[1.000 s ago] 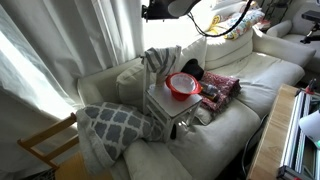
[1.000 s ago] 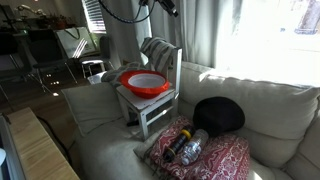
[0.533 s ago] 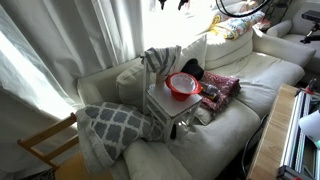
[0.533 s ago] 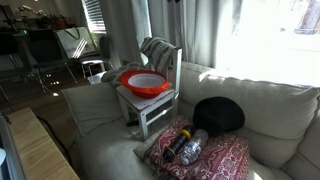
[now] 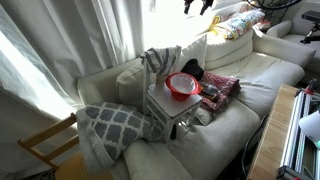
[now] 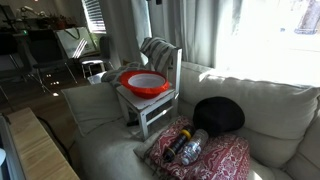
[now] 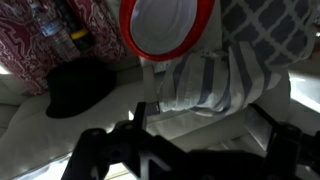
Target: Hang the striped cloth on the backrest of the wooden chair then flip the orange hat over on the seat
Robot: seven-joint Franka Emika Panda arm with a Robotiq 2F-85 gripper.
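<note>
The striped cloth [image 5: 160,58] hangs draped over the backrest of the pale wooden chair [image 5: 168,122], which stands on a sofa; it also shows in the other exterior view [image 6: 157,50] and in the wrist view [image 7: 215,80]. The orange hat [image 5: 182,85] lies on the seat [image 5: 158,98] with its pale inside facing up, as both the exterior view [image 6: 145,83] and the wrist view [image 7: 165,25] show. My gripper [image 5: 195,5] is high above and behind the chair, open and empty. In the wrist view the gripper [image 7: 200,135] is a dark shape low in the picture.
A grey lattice cushion [image 5: 110,122] lies beside the chair. A red-pink patterned fabric [image 6: 205,155] with a bottle [image 6: 188,147] and a black hat [image 6: 220,115] lie on the sofa on its other side. A darker wooden chair [image 5: 50,145] stands off the sofa's end.
My gripper has moved away from the chair, up along the top edge of one exterior view and out of the other. Cloth and hat have not moved.
</note>
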